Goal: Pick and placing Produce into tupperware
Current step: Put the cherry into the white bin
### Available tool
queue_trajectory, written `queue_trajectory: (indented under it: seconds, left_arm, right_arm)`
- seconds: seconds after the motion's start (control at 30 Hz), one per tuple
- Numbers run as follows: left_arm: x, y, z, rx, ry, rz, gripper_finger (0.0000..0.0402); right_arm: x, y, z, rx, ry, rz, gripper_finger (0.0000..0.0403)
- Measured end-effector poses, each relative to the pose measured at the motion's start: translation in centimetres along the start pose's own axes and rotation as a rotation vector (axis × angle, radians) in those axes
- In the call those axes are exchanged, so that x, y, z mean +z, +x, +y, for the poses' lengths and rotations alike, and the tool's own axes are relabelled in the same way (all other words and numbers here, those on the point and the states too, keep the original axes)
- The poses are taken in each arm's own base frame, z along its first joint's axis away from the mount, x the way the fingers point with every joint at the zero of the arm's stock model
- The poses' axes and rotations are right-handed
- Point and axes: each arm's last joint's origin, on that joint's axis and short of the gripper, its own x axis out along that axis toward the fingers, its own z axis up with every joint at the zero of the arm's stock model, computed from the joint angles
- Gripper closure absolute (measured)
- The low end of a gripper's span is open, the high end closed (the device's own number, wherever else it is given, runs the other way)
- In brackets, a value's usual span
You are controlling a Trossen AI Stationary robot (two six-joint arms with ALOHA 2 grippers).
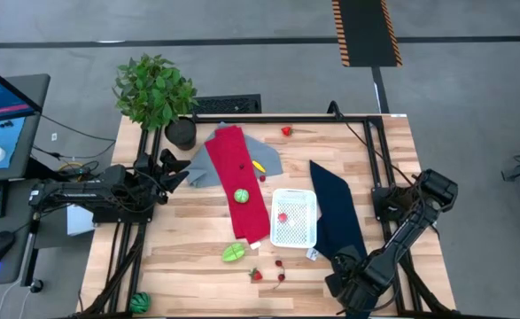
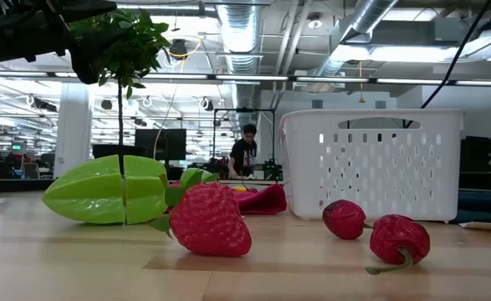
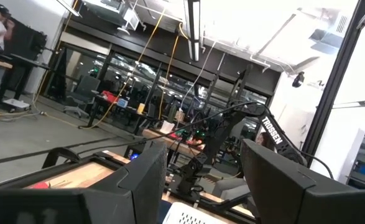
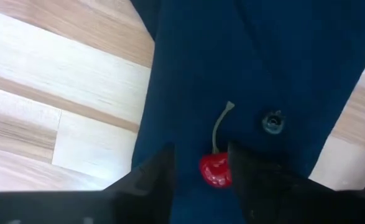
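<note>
The white tupperware [image 1: 293, 232] stands mid-table with one red piece [image 1: 283, 216] in it. Produce lies about: a green ball [image 1: 241, 196] on the red cloth [image 1: 233, 159], a green starfruit [image 1: 233, 253], a strawberry [image 1: 256, 275], two cherries [image 1: 280, 264] and a red piece [image 1: 287, 131] at the far edge. My right gripper [image 4: 201, 177] points down over the navy cloth [image 4: 250, 68], open. Its fingers stand on either side of a red cherry [image 4: 213, 169] lying there. My left gripper [image 3: 201, 186] waits open at the table's left, raised and with nothing in it. My right gripper comes at the cherry from above, pointing down. One finger [image 4: 252, 177] stands right against the cherry's side [image 4: 227, 171], and the other [image 4: 154, 180] is a gap away. I cannot tell whether the near finger touches it. The cherry rests on the navy cloth.
A potted plant [image 1: 158, 93] stands at the far left corner. A grey cloth [image 1: 208, 167] lies under the red one, with a yellow piece [image 1: 258, 166] beside it. A blueberry [image 4: 272, 122] sits on the navy cloth near the cherry. A green item [image 1: 139, 303] lies at the near left edge.
</note>
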Motion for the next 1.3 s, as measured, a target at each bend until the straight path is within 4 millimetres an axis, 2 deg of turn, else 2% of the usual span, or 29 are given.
queue_trajectory:
  seconds: [0.23, 0.53, 0.8, 1.07, 1.3]
  left_arm:
    - [0.0, 0.0, 0.0, 0.0, 0.0, 0.0, 0.0205]
    - [0.0, 0.0, 0.0, -0.001, -0.001, -0.002, 0.0205]
    - [0.0, 0.0, 0.0, -0.001, -0.001, -0.002, 0.0205]
    - [0.0, 0.0, 0.0, -0.001, -0.001, -0.002, 0.0205]
    - [0.0, 0.0, 0.0, -0.001, -0.001, -0.002, 0.0205]
  right_arm:
    - [-0.2, 0.0, -0.2, -0.003, -0.004, -0.003, 0.0249]
    - [-0.4, 2.1, 0.5, -0.058, -0.039, 0.004, 0.0248]
    - [-0.6, 2.4, 0.5, -0.071, -0.034, 0.021, 0.0263]
    - [-0.6, 2.4, 0.5, -0.066, -0.033, 0.024, 0.0302]
    - [-0.6, 2.4, 0.6, -0.061, -0.039, 0.027, 0.037]
